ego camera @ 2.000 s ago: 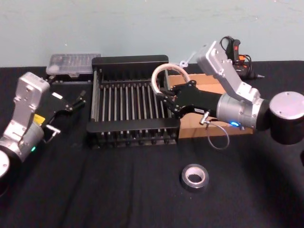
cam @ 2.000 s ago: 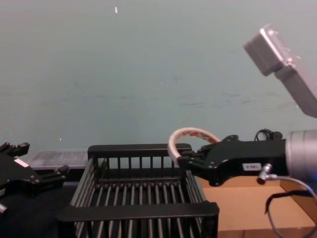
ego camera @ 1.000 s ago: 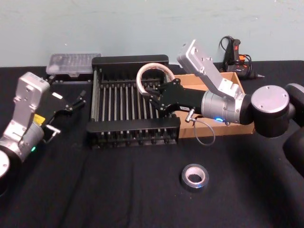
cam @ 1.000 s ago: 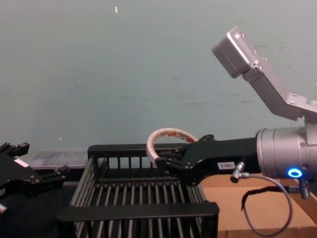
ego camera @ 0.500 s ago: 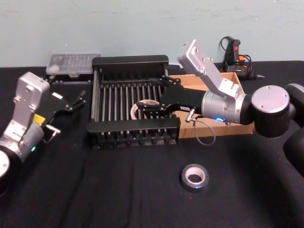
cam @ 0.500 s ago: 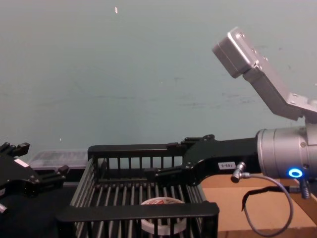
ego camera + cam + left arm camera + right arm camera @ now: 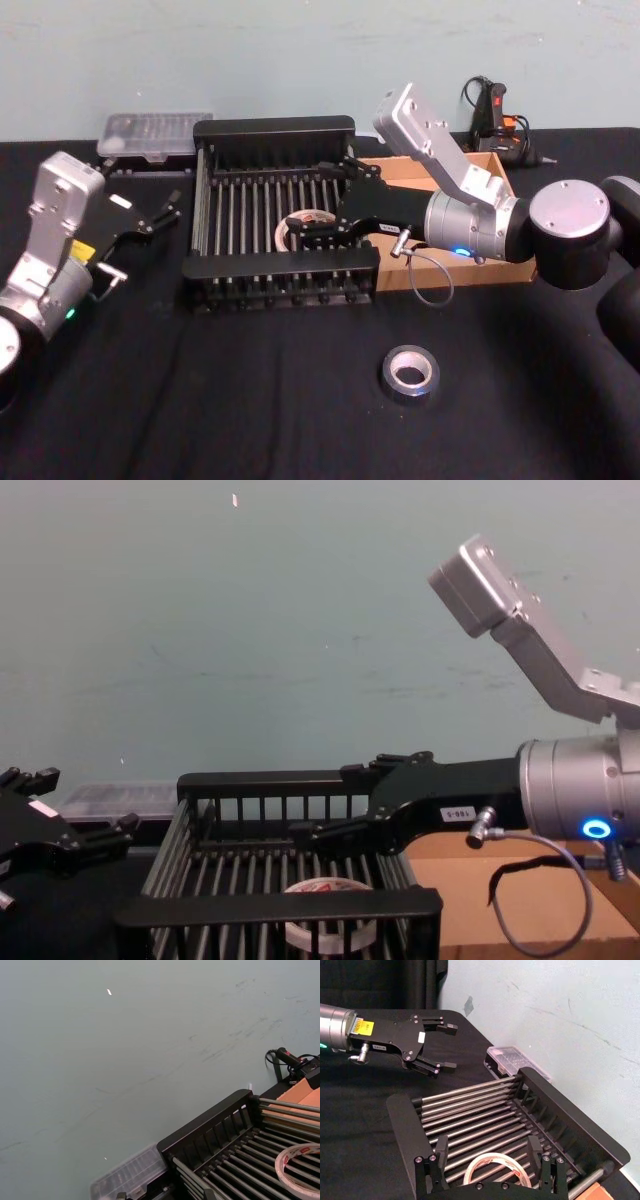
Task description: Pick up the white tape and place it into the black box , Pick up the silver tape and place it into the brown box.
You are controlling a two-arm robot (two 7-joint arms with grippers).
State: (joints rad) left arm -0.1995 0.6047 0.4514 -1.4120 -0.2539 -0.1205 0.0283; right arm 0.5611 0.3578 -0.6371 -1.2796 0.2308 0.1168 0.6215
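Nearest, low and right of centre in the head view, the silver tape (image 7: 409, 372) lies untouched. Mid-frame, the white tape (image 7: 303, 226) rests on the black box (image 7: 272, 128) floor beneath the right gripper (image 7: 322, 208), which hangs spread and empty. Behind, at right, the brown box (image 7: 492, 161) waits. Next, I judge: fetch the silver roll.

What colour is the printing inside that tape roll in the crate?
Red, on the white tape; the left wrist view shows it best.
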